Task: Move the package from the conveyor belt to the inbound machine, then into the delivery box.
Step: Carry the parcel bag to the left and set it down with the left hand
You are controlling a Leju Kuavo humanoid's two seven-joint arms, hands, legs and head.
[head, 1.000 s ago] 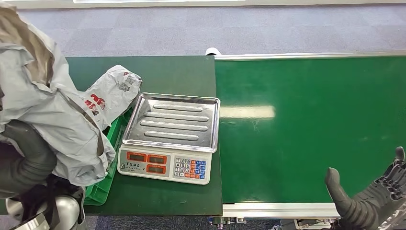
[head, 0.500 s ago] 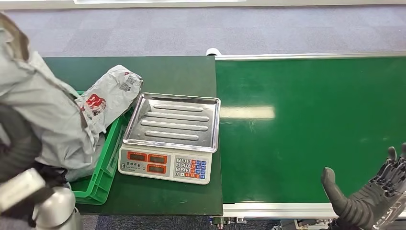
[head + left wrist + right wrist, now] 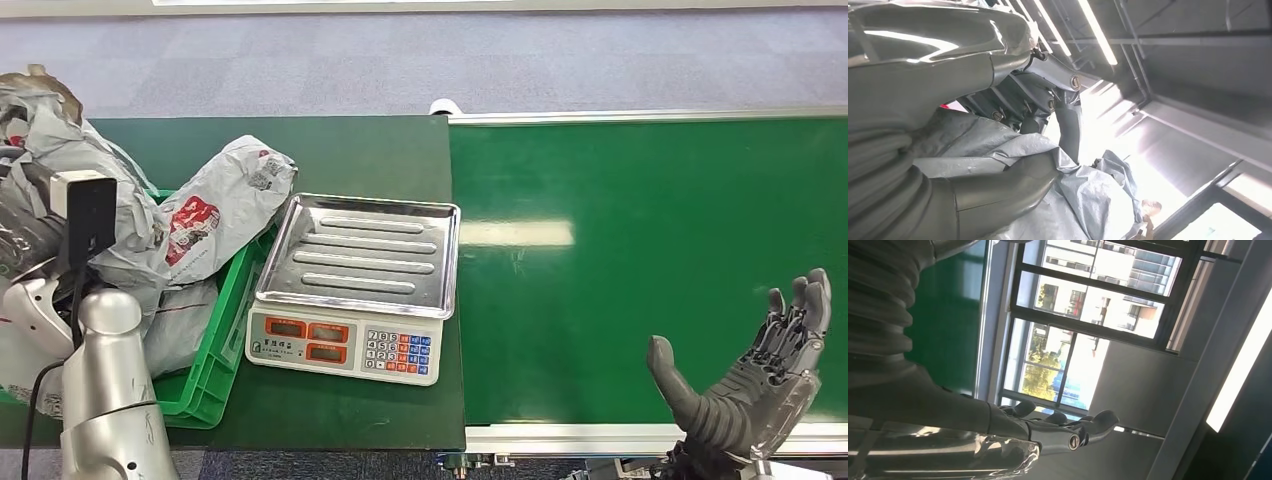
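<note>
left hand (image 3: 1013, 150) grips grey package (image 3: 70, 190) — crumpled, orientation unclear.

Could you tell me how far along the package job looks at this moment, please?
Done, apparently: the conveyor belt is bare and the scale's tray holds nothing, so both earlier steps look finished. In hand: the left hand grips a grey package over the green delivery box, beside another package already lying there. Left: releasing it into the box. The right hand is open above the belt's near edge.
</note>
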